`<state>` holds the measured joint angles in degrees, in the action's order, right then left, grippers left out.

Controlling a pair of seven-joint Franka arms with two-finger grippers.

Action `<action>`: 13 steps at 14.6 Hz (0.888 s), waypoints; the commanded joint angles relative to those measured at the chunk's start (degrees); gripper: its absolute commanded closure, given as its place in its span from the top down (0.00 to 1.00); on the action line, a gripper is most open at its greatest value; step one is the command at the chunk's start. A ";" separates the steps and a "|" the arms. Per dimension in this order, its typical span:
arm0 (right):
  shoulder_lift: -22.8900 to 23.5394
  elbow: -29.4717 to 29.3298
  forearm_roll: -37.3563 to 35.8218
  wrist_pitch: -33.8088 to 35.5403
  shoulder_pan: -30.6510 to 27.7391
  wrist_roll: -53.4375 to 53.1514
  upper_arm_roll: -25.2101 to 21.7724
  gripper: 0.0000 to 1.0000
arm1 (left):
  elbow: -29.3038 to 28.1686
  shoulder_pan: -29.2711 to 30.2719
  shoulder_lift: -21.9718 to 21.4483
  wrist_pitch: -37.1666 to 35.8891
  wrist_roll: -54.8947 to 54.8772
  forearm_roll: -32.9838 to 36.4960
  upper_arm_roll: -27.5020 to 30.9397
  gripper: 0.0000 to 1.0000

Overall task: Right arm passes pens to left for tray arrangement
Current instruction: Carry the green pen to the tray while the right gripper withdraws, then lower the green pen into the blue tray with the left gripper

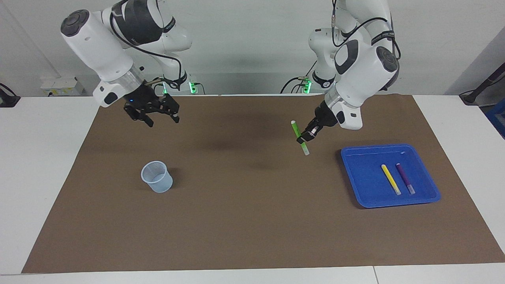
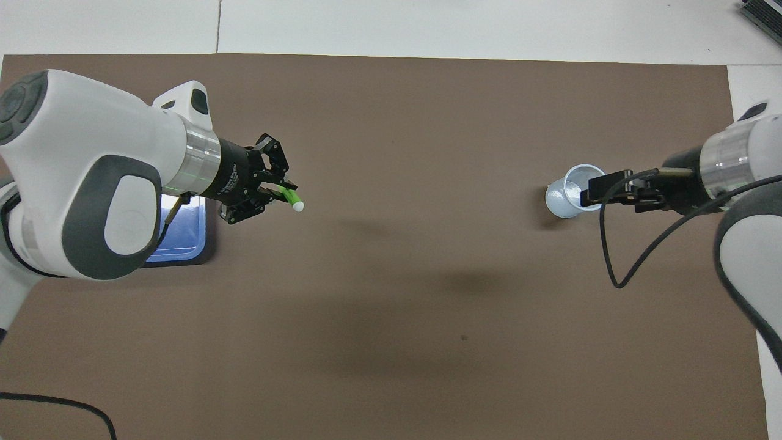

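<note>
Hiding tray (image 2: 183, 244) contents overhead; facing view shows yellow pen (image 1: 391, 179), purple pen (image 1: 405, 178).

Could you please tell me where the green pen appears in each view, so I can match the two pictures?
Facing view: the green pen hangs nearly upright in the left tool, above the mat beside the tray.
Overhead view: the green pen pokes out of the left tool, pale tip toward the camera, beside the half-hidden tray.
Shared landmark: the cup at the right arm's end.
</note>
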<state>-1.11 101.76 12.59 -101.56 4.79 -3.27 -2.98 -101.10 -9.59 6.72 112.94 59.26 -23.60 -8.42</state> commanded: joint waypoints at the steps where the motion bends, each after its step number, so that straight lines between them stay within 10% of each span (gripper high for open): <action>1: -1.09 0.02 -4.93 0.84 -3.20 1.42 0.87 1.00 | -0.85 3.07 -1.44 -2.63 -5.97 2.59 -0.37 0.00; 13: -5.13 0.72 -9.51 2.34 -2.77 1.25 1.13 1.00 | -2.87 14.41 -2.50 -4.66 -40.06 14.71 -0.37 0.00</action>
<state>-5.64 101.59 4.29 -98.99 1.94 -2.61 -2.52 -102.25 2.89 6.04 108.66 24.32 -11.36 -8.23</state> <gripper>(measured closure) 0.000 0.819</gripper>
